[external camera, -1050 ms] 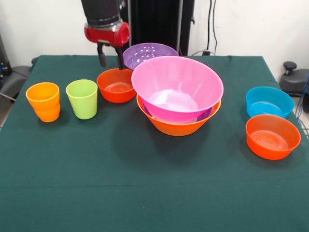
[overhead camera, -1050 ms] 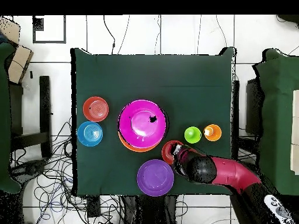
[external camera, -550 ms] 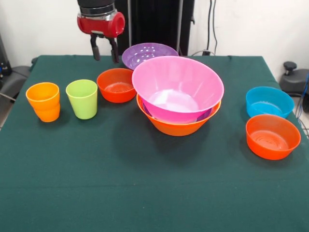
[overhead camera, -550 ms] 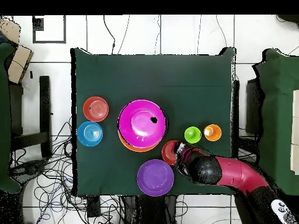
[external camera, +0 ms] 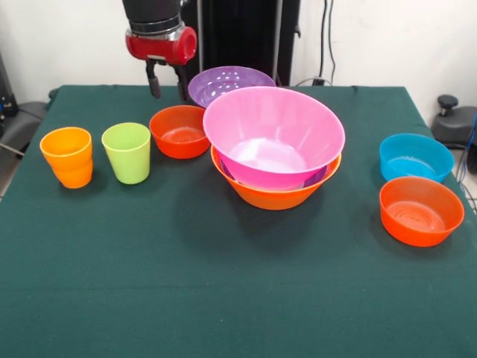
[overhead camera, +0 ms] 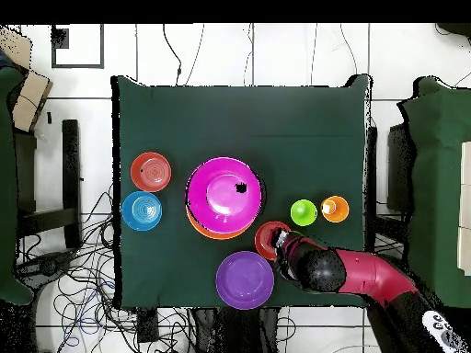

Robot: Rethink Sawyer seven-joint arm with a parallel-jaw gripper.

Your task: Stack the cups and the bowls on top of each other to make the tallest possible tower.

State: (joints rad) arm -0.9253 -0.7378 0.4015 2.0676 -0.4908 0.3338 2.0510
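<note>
Green tablecloth (external camera: 223, 298), tangled floor cables (overhead camera: 83, 303)

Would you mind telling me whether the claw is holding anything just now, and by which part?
Nothing is held: the claw hangs open and empty above the small red-orange bowl.

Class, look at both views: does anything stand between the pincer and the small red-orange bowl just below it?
Nothing visible does. The pincer hangs open in the air above the far rim of the small red-orange bowl, with only empty space between them. The purple bowl sits beside it, and the lime green cup stands on the other side, neither in the path.
</note>
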